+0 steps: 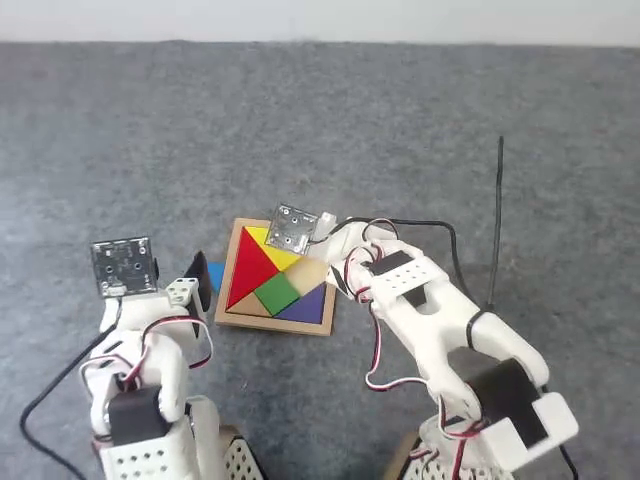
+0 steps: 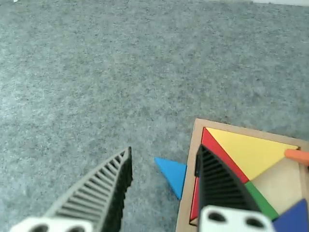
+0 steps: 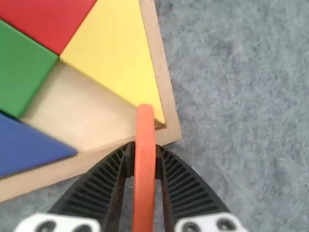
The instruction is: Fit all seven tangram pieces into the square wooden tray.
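The tray [image 1: 272, 324] lies on grey carpet [image 1: 400, 130] between the two arms. Inside it, a red triangle [image 1: 248, 272] fills the 9 o'clock side and a yellow triangle [image 1: 268, 248] the 12 o'clock side. A green square [image 1: 278, 293] sits at the centre and a dark blue triangle [image 1: 306, 304] at 5 o'clock. A bare patch of tray floor [image 1: 310, 272] shows at 3 o'clock.

The right gripper [image 3: 144, 151] is clamped on an orange piece [image 3: 144, 188], which stands on edge between the jaws. The piece's far tip hangs over the yellow triangle's corner, just inside the tray's rim at about 2 o'clock.

The left gripper [image 2: 164, 176] is at the tray's 9 o'clock side with its jaws spread wide and nothing in them. One finger [image 2: 219, 183] is above the tray's rim and the other [image 2: 111, 188] is over the carpet. A blue triangle [image 2: 174, 174] lies flat on the carpet between them, just beside the tray's outer edge.
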`<state>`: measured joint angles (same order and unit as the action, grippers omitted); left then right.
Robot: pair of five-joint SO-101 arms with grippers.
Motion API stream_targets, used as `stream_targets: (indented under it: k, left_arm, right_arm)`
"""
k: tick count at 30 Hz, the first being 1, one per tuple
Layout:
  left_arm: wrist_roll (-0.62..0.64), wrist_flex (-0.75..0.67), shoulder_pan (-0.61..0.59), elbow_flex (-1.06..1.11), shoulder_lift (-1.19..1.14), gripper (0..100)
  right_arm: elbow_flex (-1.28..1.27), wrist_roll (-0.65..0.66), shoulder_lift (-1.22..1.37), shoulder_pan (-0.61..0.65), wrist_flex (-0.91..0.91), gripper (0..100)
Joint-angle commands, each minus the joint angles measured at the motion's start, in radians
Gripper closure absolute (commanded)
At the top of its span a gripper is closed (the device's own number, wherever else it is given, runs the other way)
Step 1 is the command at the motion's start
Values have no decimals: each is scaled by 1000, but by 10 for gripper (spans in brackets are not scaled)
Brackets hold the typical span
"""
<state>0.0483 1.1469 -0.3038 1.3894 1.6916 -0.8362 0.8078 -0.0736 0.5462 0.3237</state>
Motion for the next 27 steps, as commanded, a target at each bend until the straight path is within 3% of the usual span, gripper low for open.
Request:
stream_targets:
  k: [1,12,27]
  left_arm:
    - [-2,2,-3,-12,9,794]
    - [-2,3,-2,-12,9,794]
    - [0,5,-2,-12,9,794]
  right_arm:
    - [26,11,-5,12,-7,991]
    - [37,3,-166,27,209,991]
    - [186,-193,-4,24,124,991]
